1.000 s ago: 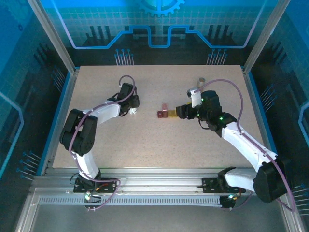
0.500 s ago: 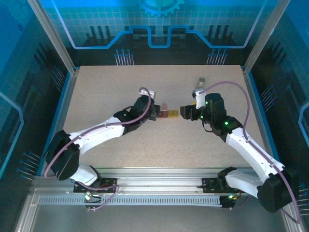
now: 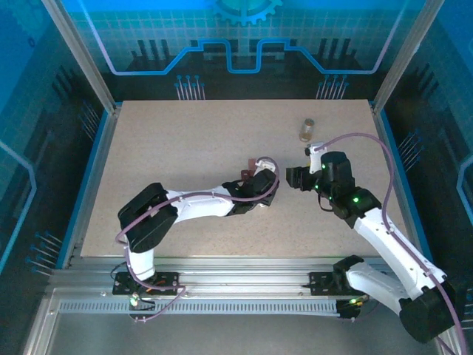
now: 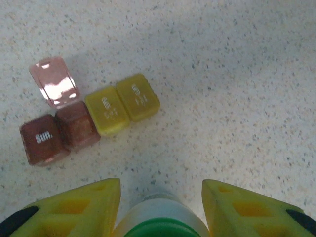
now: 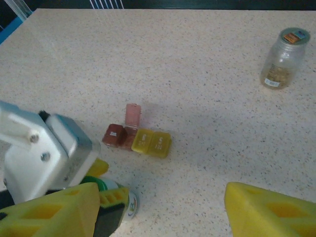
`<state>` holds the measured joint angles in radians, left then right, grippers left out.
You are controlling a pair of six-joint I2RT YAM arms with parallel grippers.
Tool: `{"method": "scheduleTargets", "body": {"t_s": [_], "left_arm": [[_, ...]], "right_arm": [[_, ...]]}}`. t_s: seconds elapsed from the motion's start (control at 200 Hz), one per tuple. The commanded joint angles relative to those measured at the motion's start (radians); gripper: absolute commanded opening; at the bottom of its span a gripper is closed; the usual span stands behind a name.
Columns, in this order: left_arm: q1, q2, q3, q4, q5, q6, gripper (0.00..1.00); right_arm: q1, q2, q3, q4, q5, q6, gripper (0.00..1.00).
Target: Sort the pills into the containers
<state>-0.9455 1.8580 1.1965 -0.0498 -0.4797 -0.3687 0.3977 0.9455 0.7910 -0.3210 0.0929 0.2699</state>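
2 containers are seen touching side by side at the left of the left wrist view: a dark red container (image 4: 59,136), with 1 pink lid (image 4: 54,81) flipped open, and a yellow container (image 4: 121,104) to its right (lids down). Just below them, at the bottom edge, a green-capped white bottle (image 4: 160,222) is pinched by the left gripper (image 4: 160,190). The right gripper (image 5: 163,197) is held spread above the speckled table (image 5: 212,123). A glass jar (image 5: 285,57) is seen at the upper right of the right wrist view, well apart.
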Motion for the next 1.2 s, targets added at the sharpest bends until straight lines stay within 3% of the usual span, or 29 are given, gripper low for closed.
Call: {"method": "scheduleTargets", "body": {"t_s": [0.0,0.17,0.31,0.52,0.61,0.715,0.891,1.196], "left_arm": [[0.002,0.011,0.038,0.038,-0.025,-0.027,0.64],[0.023,-0.083,0.002,0.034,0.025,-0.001,0.80],[0.109,-0.249,-0.073,0.009,0.153,0.012,0.83],[0.280,-0.510,-0.338,0.144,0.375,0.198,0.84],[0.331,-0.578,-0.425,0.159,0.332,0.236,0.84],[0.345,-0.629,-0.519,0.212,0.235,0.286,0.84],[0.348,-0.655,-0.611,0.298,0.229,0.296,0.84],[0.348,-0.709,-0.672,0.353,0.245,0.264,0.84]], "right_arm": [[-0.016,-0.009,-0.015,-0.038,0.024,-0.016,0.69],[-0.017,0.012,0.017,-0.072,0.013,-0.033,0.71],[-0.016,0.044,0.062,-0.118,-0.001,-0.036,0.71],[0.037,0.154,0.154,-0.204,-0.077,-0.046,0.71],[0.098,0.231,0.216,-0.278,-0.037,-0.021,0.71],[0.161,0.290,0.238,-0.294,-0.012,0.112,0.73],[0.249,0.354,0.214,-0.224,0.021,0.266,0.73],[0.273,0.591,0.325,-0.290,0.021,0.212,0.75]]}}
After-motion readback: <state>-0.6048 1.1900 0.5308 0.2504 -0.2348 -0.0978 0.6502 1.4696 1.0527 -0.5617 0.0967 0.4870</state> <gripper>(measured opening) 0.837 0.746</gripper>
